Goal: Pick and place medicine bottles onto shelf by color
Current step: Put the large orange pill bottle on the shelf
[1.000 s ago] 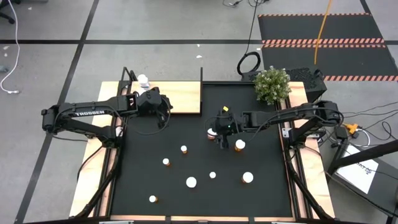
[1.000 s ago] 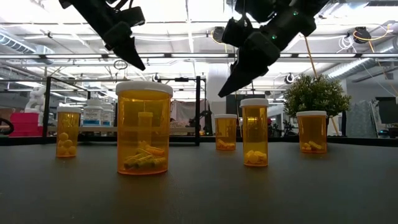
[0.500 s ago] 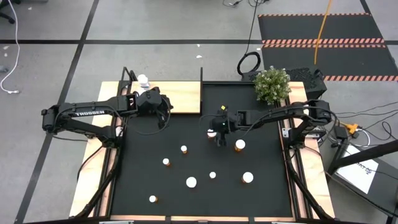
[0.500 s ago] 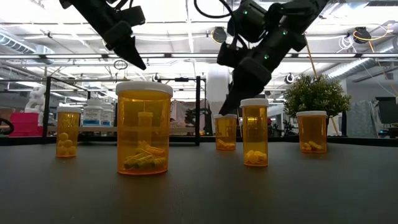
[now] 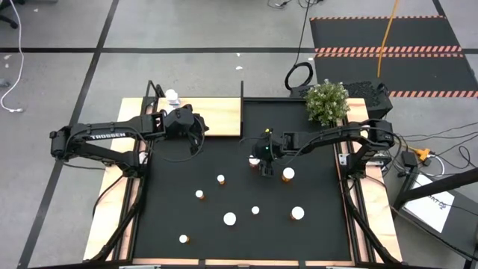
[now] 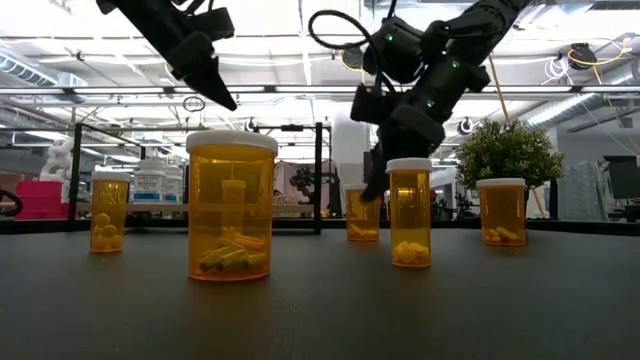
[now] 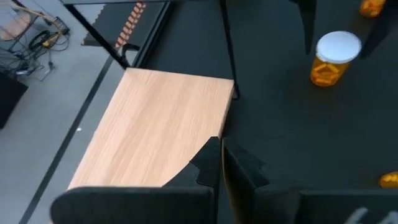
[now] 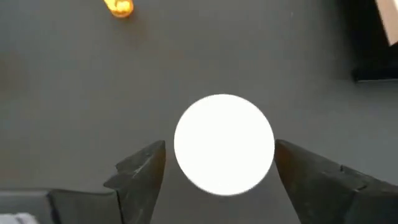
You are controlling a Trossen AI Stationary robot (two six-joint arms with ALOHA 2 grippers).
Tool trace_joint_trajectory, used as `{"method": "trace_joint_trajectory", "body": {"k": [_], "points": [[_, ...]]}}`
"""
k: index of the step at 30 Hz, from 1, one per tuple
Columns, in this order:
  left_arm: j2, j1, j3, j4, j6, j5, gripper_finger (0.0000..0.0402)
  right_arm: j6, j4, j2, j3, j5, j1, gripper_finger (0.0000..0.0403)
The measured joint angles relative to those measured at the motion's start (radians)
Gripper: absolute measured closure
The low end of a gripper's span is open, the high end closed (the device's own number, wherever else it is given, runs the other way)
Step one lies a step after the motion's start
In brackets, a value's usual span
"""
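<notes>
Right pincer (image 8: 217, 168) spreading wide, straddling white cap of orange medicine bottle (image 8: 224, 144) near middle of black counter (image 5: 224, 194), fingers not touching. Bottle standing upright, long axis vertical, cap facing up. Left pincer (image 7: 221, 162) pressed together, hovering over shelf (image 7: 161, 124) corner. "TROSSEN" reading on left arm (image 5: 104, 135).

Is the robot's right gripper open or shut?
Open. The right gripper has a finger on each side of a bottle's white cap.
</notes>
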Motion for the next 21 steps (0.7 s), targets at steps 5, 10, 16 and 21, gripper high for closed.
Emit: {"method": "trace_joint_trajectory", "body": {"k": [5, 10, 16, 21], "points": [[0.000, 0.000, 0.000, 0.025, 0.001, 0.032, 0.0380, -0.003, 0.008, 0.007, 0.000, -0.001, 0.000, 0.0141], [0.000, 0.000, 0.000, 0.059, 0.014, 0.034, 0.0380, -0.013, 0.012, 0.007, 0.001, -0.002, 0.000, 0.0166], [0.000, 0.000, 0.000, 0.161, 0.068, 0.034, 0.0380, -0.031, 0.010, 0.003, 0.001, -0.002, -0.002, 0.0192], [0.000, -0.006, 0.000, 0.218, 0.103, 0.033, 0.0380, -0.030, 0.011, 0.001, 0.001, -0.001, -0.003, 0.0194]]}}
